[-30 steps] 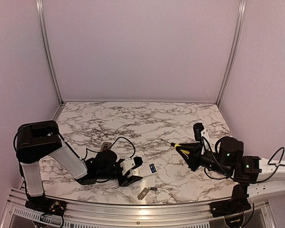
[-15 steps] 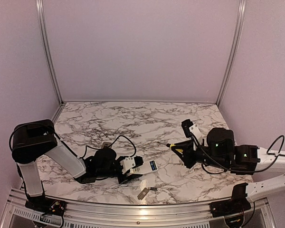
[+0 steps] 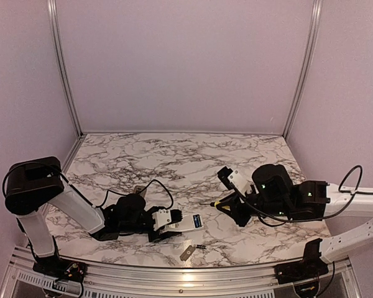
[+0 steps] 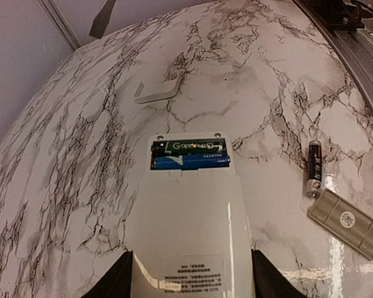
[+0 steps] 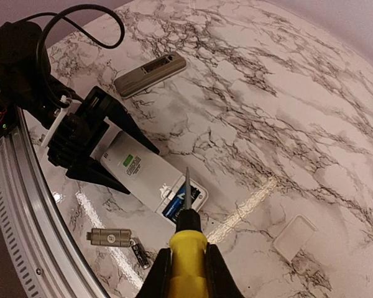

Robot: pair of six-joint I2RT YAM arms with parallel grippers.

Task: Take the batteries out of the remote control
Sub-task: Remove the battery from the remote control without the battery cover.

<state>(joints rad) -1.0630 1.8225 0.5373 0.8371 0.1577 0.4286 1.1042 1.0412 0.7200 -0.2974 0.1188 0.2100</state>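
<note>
The step in hand looks like prying out the cells that remain in the remote (image 4: pixel 189 230). One loose dark battery (image 4: pixel 313 169) lies on the desk (image 4: pixel 81 155) just beside the flat grey cover plate (image 4: pixel 348 222). Two more sit side by side in the open compartment: a green-printed battery (image 4: pixel 188 146) in the far slot and a blue battery (image 4: pixel 189 161) in the near one. The left end effector (image 4: pixel 189 276) clamps the remote by its long sides, back face up; whether the remote rests on the desk or hangs just above it, I cannot tell. The right end effector (image 5: pixel 186 276) is closed tight around the yellow handle of the screwdriver (image 5: pixel 188 239). In the right wrist view its blade lines up with the open bay, over the blue cell. From above, though, the tip sits near the remote's open end and apart from it. The next move, as I judge it, calls for lowering the tip to one end of the blue battery, working it underneath and levering up gently while the left arm keeps the remote steady. A slip could skate the blade across the plastic or flick the cell away.
</note>
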